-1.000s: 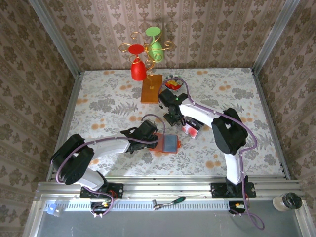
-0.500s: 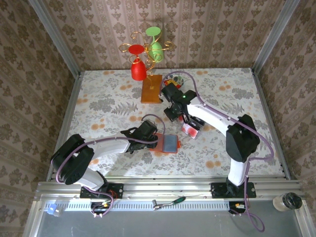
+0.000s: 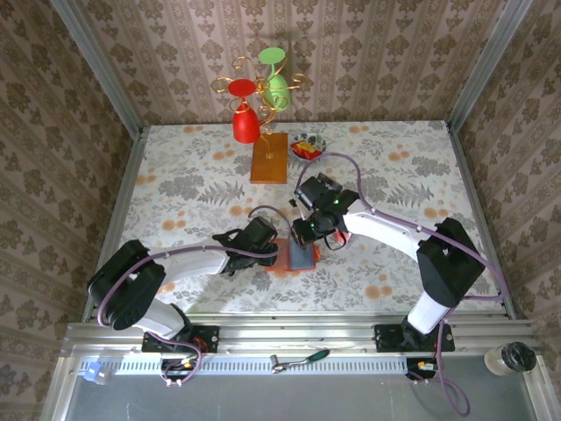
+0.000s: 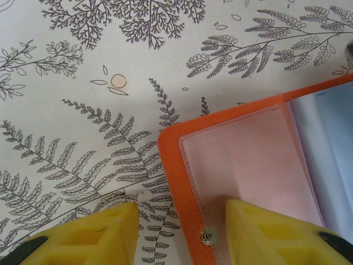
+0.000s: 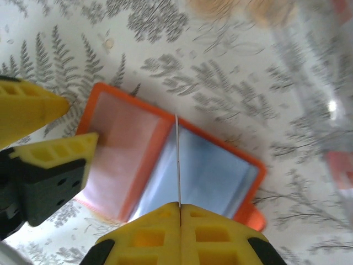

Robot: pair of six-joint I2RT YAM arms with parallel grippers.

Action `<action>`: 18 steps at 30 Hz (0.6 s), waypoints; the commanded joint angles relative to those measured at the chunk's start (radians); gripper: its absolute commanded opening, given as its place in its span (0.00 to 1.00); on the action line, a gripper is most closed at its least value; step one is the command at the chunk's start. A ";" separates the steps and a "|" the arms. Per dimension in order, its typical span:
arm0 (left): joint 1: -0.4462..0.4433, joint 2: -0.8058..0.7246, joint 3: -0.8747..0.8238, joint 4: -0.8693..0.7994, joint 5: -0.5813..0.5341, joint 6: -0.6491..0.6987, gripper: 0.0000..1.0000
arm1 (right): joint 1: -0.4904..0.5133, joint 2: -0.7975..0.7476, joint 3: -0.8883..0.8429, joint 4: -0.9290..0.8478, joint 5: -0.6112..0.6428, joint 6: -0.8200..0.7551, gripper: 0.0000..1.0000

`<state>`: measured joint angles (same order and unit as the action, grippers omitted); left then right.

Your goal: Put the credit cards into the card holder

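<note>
I see the flat, bright orange card holder (image 5: pixel 124 146) lying open like a book on the fern-printed tablecloth (image 4: pixel 71 110). One half has a pinkish clear pocket and the other a grey-blue one; whether either holds a card I can't tell. A blurred clear plastic tray (image 5: pixel 309 72) sits beside it, with a red smear at its edge that I can't name. My right gripper (image 5: pixel 179 205) is clamped on a thin credit card (image 5: pixel 178 160), seen edge-on, standing over the holder's grey-blue half and at a slant to the fold. My left gripper (image 4: pixel 181 212) is spread, one finger on the pink pocket and the other on the cloth, straddling the orange border. From above, the open holder's long axis runs left to right.
</note>
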<state>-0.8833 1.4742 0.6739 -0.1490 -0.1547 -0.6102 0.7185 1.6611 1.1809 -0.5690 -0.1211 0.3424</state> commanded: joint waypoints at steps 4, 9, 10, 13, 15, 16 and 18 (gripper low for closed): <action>-0.003 -0.016 -0.017 0.003 -0.022 -0.016 0.46 | 0.046 -0.015 -0.029 0.087 -0.052 0.089 0.00; -0.002 -0.018 -0.016 0.003 -0.023 -0.014 0.47 | 0.056 0.006 -0.029 0.094 -0.056 0.098 0.00; -0.002 -0.017 -0.016 0.003 -0.023 -0.014 0.47 | 0.059 0.012 -0.029 0.093 -0.052 0.101 0.00; -0.002 -0.019 -0.015 0.003 -0.025 -0.014 0.47 | 0.060 0.025 -0.039 0.102 -0.050 0.111 0.00; -0.002 -0.021 -0.011 0.002 -0.026 -0.010 0.47 | 0.062 0.037 -0.045 0.110 -0.049 0.116 0.00; -0.001 -0.022 -0.007 -0.001 -0.027 -0.008 0.47 | 0.063 0.043 -0.050 0.116 -0.046 0.120 0.00; 0.003 -0.027 -0.001 -0.007 -0.029 -0.004 0.47 | 0.063 0.056 -0.056 0.123 -0.045 0.126 0.00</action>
<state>-0.8829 1.4738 0.6735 -0.1486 -0.1581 -0.6098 0.7734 1.6867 1.1450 -0.4652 -0.1627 0.4423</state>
